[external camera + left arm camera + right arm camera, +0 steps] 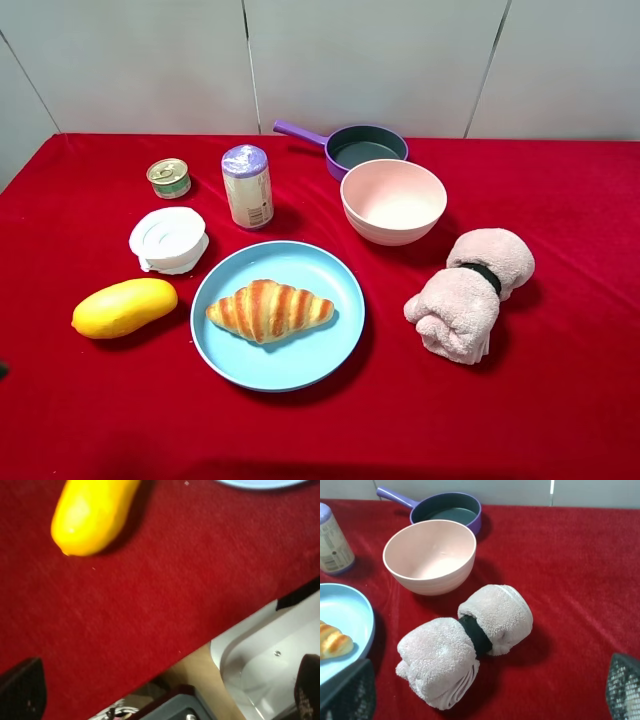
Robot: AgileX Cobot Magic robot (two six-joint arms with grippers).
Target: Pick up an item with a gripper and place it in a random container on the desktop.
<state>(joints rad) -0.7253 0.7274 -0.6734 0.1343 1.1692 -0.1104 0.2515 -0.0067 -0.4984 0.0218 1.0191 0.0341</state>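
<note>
My left hand (165,692) shows only as two dark fingertips (20,687) at the edges of its wrist view, set wide apart with nothing between them, so it is released and empty. It hangs over the near edge of the table (165,595), where the red cloth ends and pale grey equipment shows below. Just beyond it lies the yellow mango (90,512), and a sliver of the light-blue plate (260,483) sits at the far corner of that view.

My right hand (485,690) is the same: two dark textured fingertips (624,685) far apart, grasping nothing, released. Directly ahead of it lies a rolled pink towel (465,642) cinched by a dark band, and beyond that the pink bowl (431,556), with the purple saucepan (445,509) touching or just behind it.

From the high camera only a dark tip of my left hand is visible, at the left edge. The croissant (268,309) lies inside the plate, roughly central on it, its long axis running left to right. The mango rests on the cloth just left of the plate. Behind the plate on the left are a white lidded tub (168,239), a small tin can (169,178) and an upright canister with a purple lid (247,186).
</note>
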